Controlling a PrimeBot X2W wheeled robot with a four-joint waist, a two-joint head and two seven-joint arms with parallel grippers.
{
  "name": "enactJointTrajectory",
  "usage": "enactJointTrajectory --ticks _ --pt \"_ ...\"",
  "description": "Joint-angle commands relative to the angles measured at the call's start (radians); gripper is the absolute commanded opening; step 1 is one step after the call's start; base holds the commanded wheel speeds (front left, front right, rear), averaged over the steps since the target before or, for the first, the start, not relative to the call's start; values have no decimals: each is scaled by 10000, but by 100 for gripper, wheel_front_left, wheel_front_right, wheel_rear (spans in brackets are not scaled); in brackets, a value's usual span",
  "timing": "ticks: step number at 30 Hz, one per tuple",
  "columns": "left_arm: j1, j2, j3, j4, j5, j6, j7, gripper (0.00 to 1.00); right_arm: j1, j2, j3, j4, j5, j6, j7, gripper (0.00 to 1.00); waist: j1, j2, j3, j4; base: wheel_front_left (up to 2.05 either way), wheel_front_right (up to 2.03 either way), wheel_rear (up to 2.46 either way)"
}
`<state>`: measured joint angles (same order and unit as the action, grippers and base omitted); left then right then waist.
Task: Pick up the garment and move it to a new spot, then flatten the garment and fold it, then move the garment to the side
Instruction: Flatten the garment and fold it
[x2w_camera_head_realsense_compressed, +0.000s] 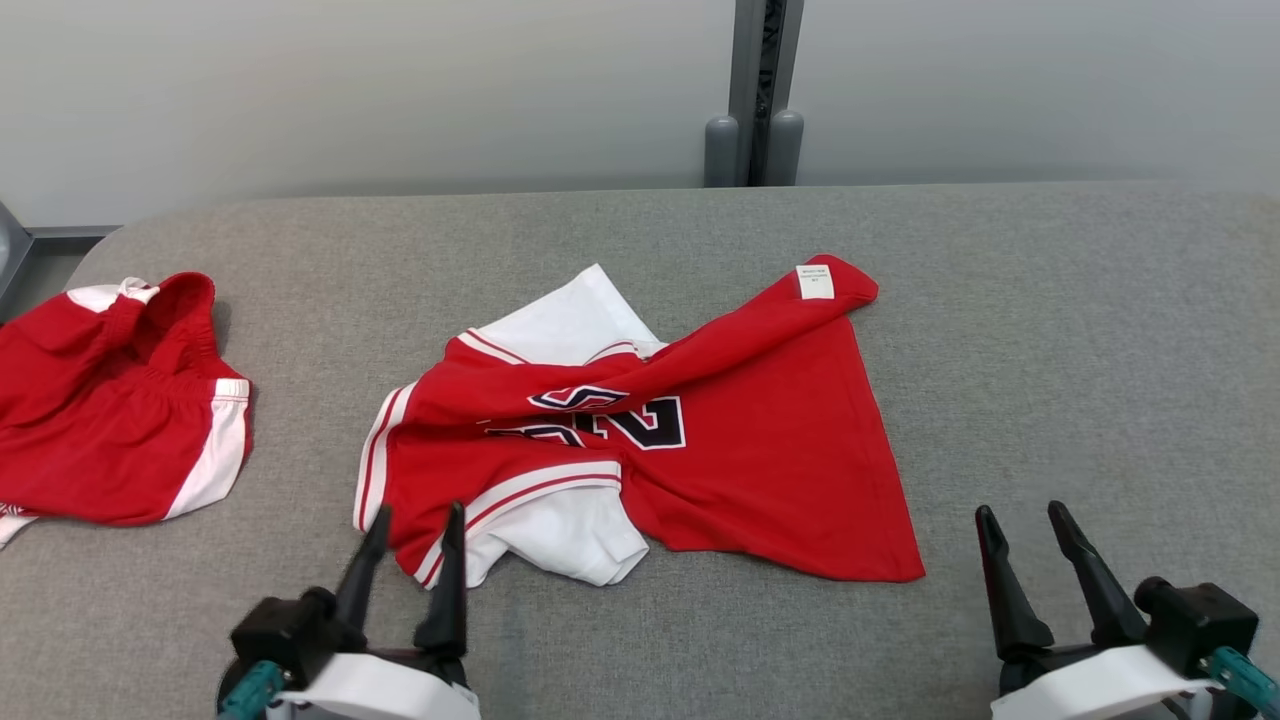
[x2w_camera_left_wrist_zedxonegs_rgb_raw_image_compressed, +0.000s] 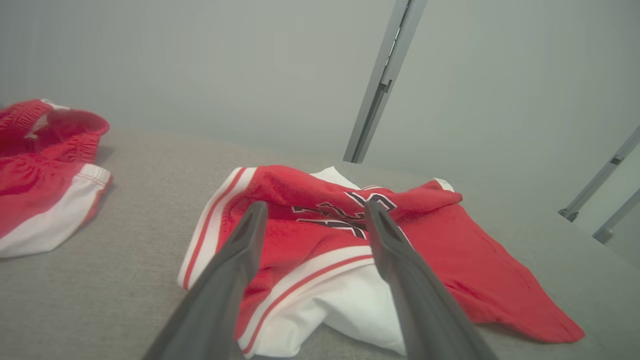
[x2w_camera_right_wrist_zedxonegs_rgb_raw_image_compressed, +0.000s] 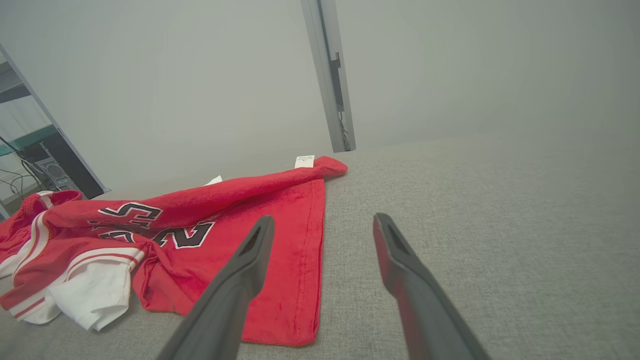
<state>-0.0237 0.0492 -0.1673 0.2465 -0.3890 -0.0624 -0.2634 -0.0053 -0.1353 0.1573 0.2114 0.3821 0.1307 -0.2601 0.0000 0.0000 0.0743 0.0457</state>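
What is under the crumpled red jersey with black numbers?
White sleeve fabric pokes out from beneath the crumpled red jersey, on the grey fabric table. Anything else under its folds is covered.

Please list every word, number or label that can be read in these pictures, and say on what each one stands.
"2": black, white-edged numeral on the red jersey, partly creased; the characters beside it are folded and unreadable.
White label at the jersey's far corner: print too small to read.
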Motion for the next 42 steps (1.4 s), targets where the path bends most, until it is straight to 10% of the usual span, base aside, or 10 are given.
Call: enactJointTrajectory --ticks 1,32,35,36,42 --pt "65 24 -48 99 -114 -72 -15 100 -178 -79 22 11 30 3 -37 100 0 0 20 23 0 0 0" --pt "-2058 32 -1464 4205 -2788 -413 410 100 -1491 -248 891 1700 529 3 -65 100 0 0 857 -167 0 0 0" --pt "-2183 35 -1524 4268 -2764 -486 298 38 -1508 -213 852 1686 504 3 -66 100 0 0 885 -120 0 0 0" --pt "-2197 42 -1552 4284 -2741 -512 256 0 -1513 -203 836 1692 499 3 -66 100 0 0 888 -91 0 0 0" --pt "-2286 120 -1737 4266 -2639 -585 165 0 -1457 -178 733 1728 474 3 -66 100 0 0 854 114 0 0 0"
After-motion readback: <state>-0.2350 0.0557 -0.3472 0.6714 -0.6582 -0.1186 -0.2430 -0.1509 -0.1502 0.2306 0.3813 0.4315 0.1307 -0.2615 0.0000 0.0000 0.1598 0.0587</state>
